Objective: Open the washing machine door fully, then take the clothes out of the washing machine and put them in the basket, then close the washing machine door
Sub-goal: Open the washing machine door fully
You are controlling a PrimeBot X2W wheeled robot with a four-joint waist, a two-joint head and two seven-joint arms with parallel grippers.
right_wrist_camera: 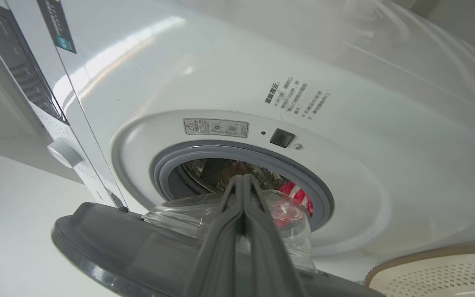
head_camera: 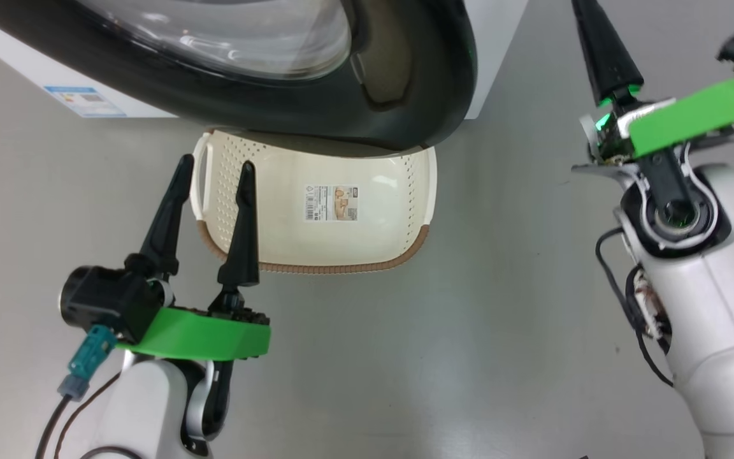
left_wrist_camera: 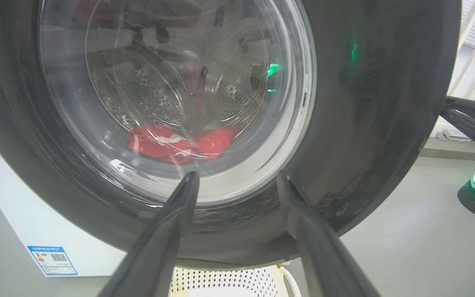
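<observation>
1. The washing machine door (head_camera: 278,111) is only partly swung out. Its black rim hangs over the back of the basket (head_camera: 316,268), which sits empty on the floor right in front of the washing machine (right_wrist_camera: 221,82). I can't tell how much gap there is between rim and basket. Pushed wider, the door might clip the basket or shove it along.
2. The right gripper (right_wrist_camera: 242,181) is pinched together on nothing, pointing over the door's inner side at the drum mouth. If it nudges the door with those closed tips, my guess is they could skid off the bulging glass.
3. The left gripper (head_camera: 216,163) is spread wide and empty, hovering over the basket's left end and close to the door's outer face. It looks like it's in the door's swing path, so a bump seems possible.
4. The clothes (right_wrist_camera: 297,196) are a red heap low in the drum, behind the grey seal. A shallow grab could bring out just one piece. Fabric could also drag on the seal and land on the door or floor instead of in the basket.
</observation>
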